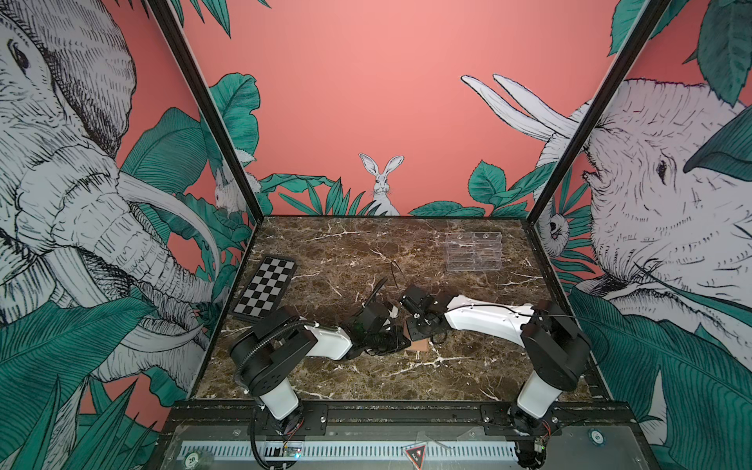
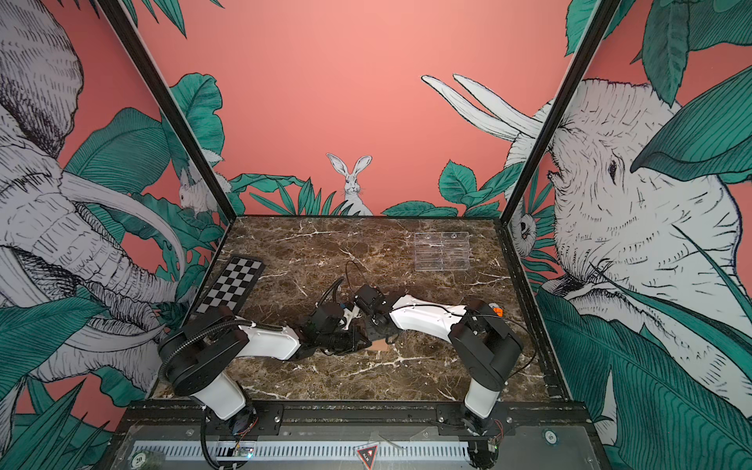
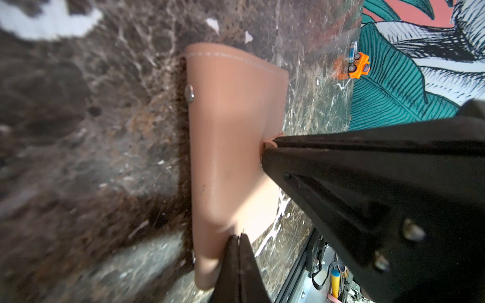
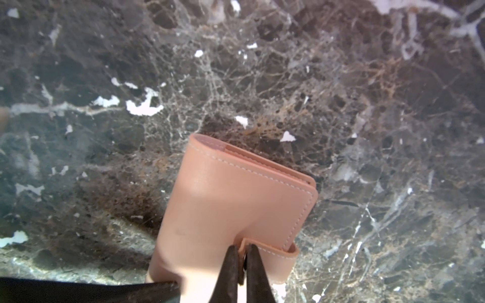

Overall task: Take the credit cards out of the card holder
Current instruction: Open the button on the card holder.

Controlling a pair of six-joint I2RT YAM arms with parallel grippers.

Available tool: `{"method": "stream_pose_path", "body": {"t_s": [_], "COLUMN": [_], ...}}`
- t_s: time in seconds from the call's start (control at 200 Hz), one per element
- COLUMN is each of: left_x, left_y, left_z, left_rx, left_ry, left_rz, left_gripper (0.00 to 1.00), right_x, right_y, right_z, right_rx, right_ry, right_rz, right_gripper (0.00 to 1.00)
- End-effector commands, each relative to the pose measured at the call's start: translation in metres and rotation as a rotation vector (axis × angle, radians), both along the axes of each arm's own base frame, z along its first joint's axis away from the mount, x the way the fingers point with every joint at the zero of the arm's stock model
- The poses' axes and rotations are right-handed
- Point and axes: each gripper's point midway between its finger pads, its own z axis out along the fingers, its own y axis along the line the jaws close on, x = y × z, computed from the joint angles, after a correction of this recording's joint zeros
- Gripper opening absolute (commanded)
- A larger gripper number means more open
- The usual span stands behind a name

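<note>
The tan card holder [image 4: 231, 199] lies folded shut on the brown marble table, near its front middle; in both top views only a corner [image 1: 421, 346] [image 2: 381, 346] shows under the two wrists. My right gripper [image 4: 242, 248] is shut on the holder's snap tab [image 4: 273, 259], which curls up off the cover. My left gripper [image 3: 239, 236] is shut, its tips resting on the holder's cover [image 3: 228, 131] near one end. The right gripper's closed fingers [image 3: 341, 162] show pinching the tab in the left wrist view. The credit cards are hidden.
A chequered board [image 1: 266, 291] lies at the table's left edge. A clear acrylic tiered stand [image 1: 473, 251] sits at the back right. An orange toy car [image 3: 358, 65] [image 2: 497, 311] stands by the right wall. Both arms meet over the front middle.
</note>
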Motion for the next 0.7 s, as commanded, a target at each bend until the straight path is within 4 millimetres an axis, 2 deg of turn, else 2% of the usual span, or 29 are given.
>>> {"method": "stream_pose_path", "body": {"t_s": [0.0, 0.325, 0.585, 0.645, 0.66, 0.695], "left_x": [-0.011, -0.011, -0.009, -0.009, -0.009, -0.01], "left_y": [0.023, 0.03, 0.022, 0.024, 0.024, 0.025], "left_z": [-0.025, -0.027, -0.027, -0.029, -0.029, -0.03], "left_rx": [0.111, 0.126, 0.088, 0.093, 0.094, 0.097], "left_ry": [0.056, 0.057, 0.068, 0.072, 0.072, 0.074], "left_rz": [0.039, 0.065, 0.068, 0.073, 0.074, 0.074], "left_gripper": [0.0, 0.0, 0.0, 0.0, 0.0, 0.0], "right_x": [0.001, 0.001, 0.002, 0.002, 0.004, 0.005], "right_y": [-0.015, -0.015, -0.013, -0.017, -0.015, -0.017], "right_z": [-0.004, 0.0, 0.01, 0.006, 0.015, 0.017], "right_rx": [-0.06, -0.028, 0.065, 0.071, 0.098, 0.116], "right_ry": [-0.014, -0.037, -0.064, -0.058, -0.077, -0.084], "right_rz": [-0.028, -0.048, -0.088, -0.103, -0.105, -0.112], "right_gripper": [0.02, 0.0, 0.0, 0.0, 0.0, 0.0]}}
